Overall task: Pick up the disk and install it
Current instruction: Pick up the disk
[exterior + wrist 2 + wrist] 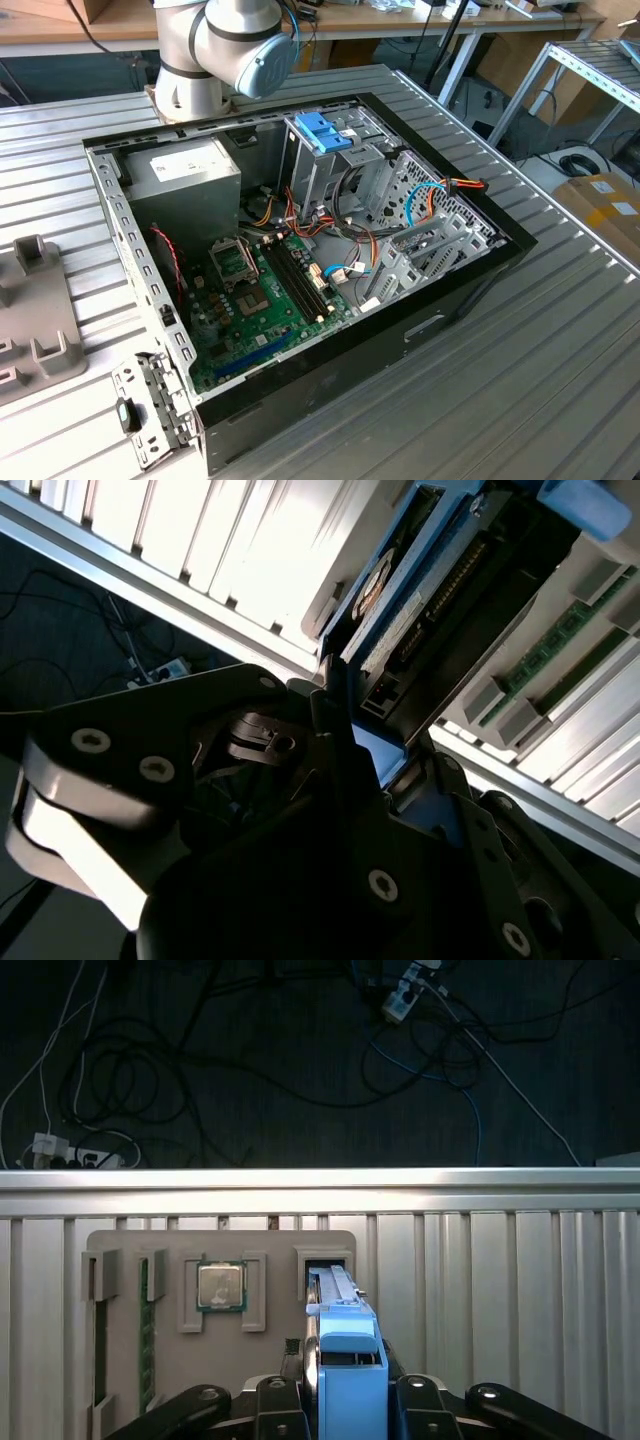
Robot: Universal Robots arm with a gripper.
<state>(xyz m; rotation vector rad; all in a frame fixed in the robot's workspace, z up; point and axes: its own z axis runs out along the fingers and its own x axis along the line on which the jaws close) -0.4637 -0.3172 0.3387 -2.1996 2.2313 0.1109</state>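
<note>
In the first wrist view the disk [345,1345] is seen edge-on, a light-blue carrier around a grey metal drive. Its far end reaches toward a dark slot [322,1268] of a grey holder tray [130,1250]. My gripper [348,1370] is shut on the disk, with a black finger [300,1375] pressed against each side of the carrier. In the second wrist view the disk [400,630] runs away from the gripper [372,752], showing its blue rail and connector end. Whether the disk rests in the slot or hangs above it, I cannot tell.
The open computer case [480,270] lies on the ribbed metal table, with an upright drive cage topped by a blue handle [322,130]. The arm's base [215,50] stands behind it. The tray also holds a processor [220,1285] and a memory stick [143,1330]. The table edge [320,1182] is just beyond.
</note>
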